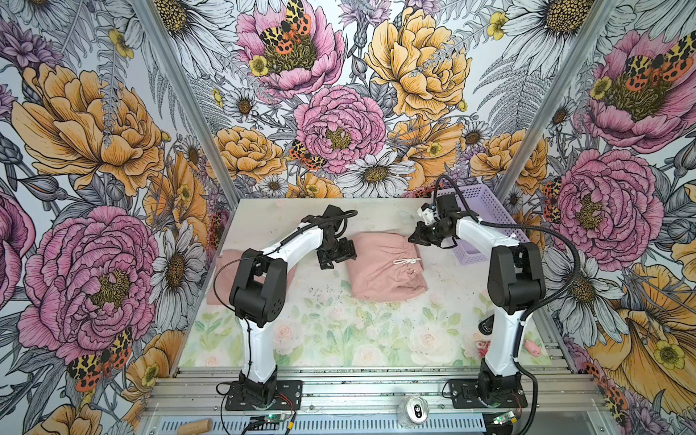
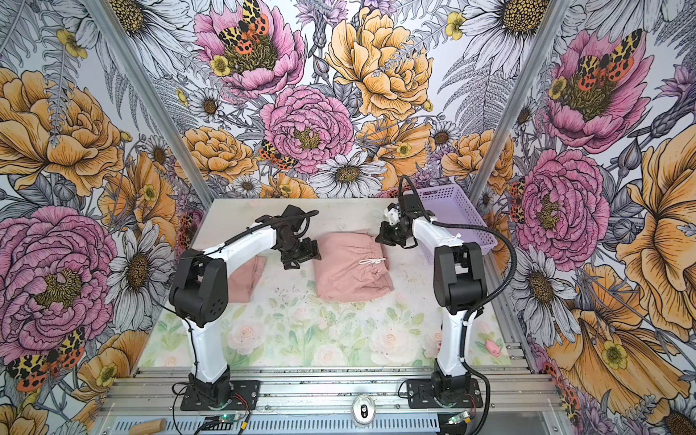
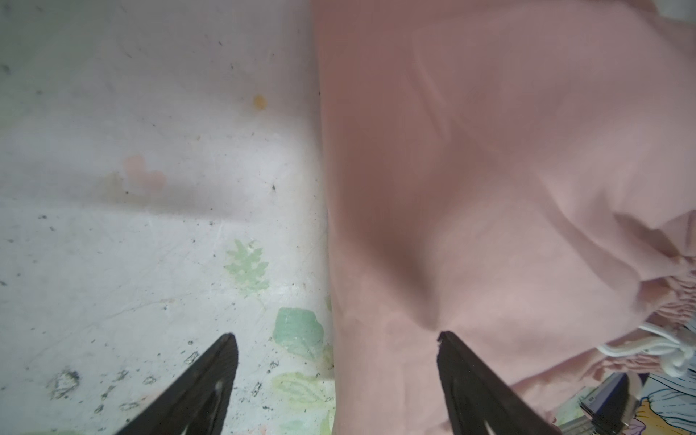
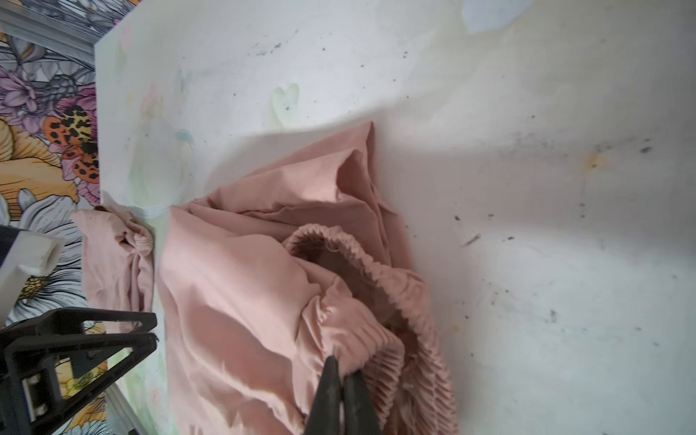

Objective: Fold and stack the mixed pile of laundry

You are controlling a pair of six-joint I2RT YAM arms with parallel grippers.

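Observation:
Folded dusty-pink shorts (image 1: 380,267) (image 2: 350,267) lie mid-table, gathered waistband and white drawstring (image 1: 406,261) toward the right. My right gripper (image 1: 418,239) (image 2: 384,235) sits at their far right corner; in the right wrist view its fingertips (image 4: 342,365) are pressed together on the puckered waistband (image 4: 376,278). My left gripper (image 1: 337,256) (image 2: 301,256) hovers open over the shorts' left edge; in the left wrist view (image 3: 336,335) one finger is over the table, the other over the pink cloth (image 3: 489,150). A second pink garment (image 1: 222,271) (image 2: 244,278) lies at the left, partly hidden by the left arm.
A lavender perforated basket (image 1: 486,211) (image 2: 452,211) stands at the back right, behind the right arm. On the front rail sit a drink can (image 1: 416,410) and a wooden cylinder (image 1: 196,427). A small pink object (image 1: 533,348) lies at the right table edge.

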